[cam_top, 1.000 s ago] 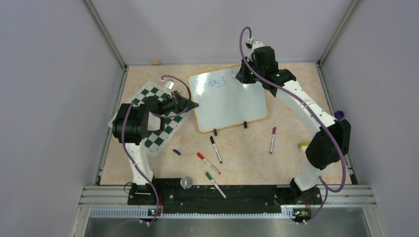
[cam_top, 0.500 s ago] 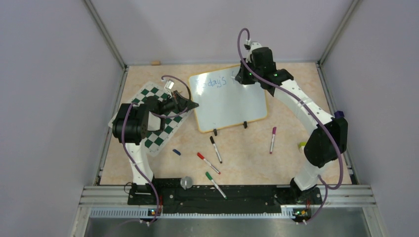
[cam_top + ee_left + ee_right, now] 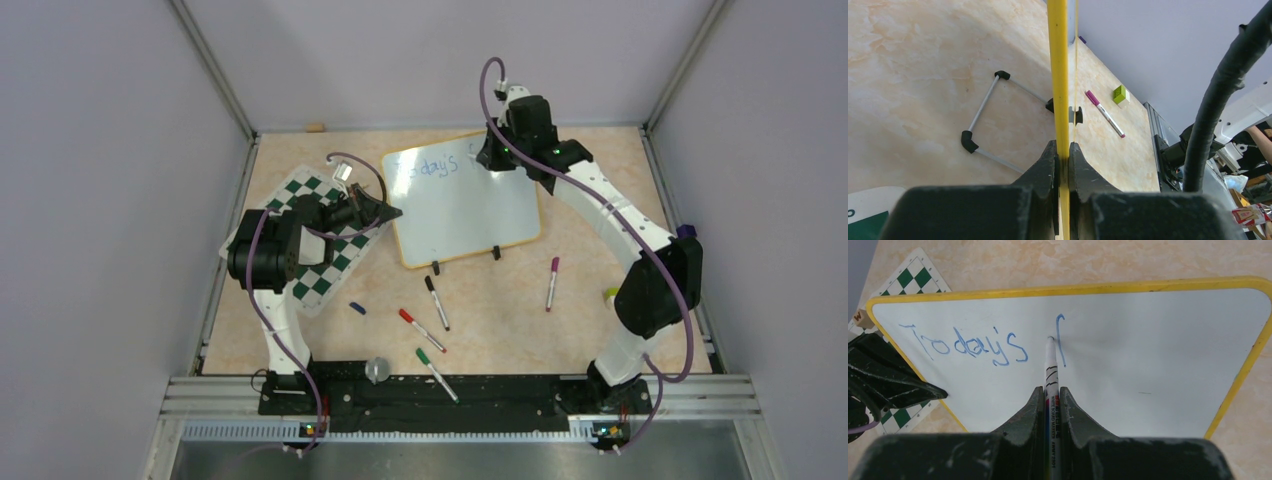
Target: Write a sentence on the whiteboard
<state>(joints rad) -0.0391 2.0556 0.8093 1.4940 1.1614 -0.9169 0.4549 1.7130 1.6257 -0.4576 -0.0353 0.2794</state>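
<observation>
Clamps the whiteboard [image 3: 1148,355] by its edge between shut left fingers [image 3: 1051,160], pinches a marker [image 3: 1050,370] tight in the right fingers [image 3: 1039,399], tip just ahead on the sentence [image 3: 968,347] at a lone "f" after "Today's"; likely needs steady strokes rightward next.

On beige marbled table [image 3: 500,330]: green-and-white chess mat [image 3: 305,188] at nine o'clock, skewed. Near six o'clock, black marker [image 3: 437,303], red marker [image 3: 422,330] and green marker [image 3: 436,373], loose and apart. Small blue cap [image 3: 357,308] at seven. Purple marker [image 3: 552,284] at four, lime block [image 3: 610,294] near its three. Small wooden block [image 3: 316,127] at eleven, far edge.
</observation>
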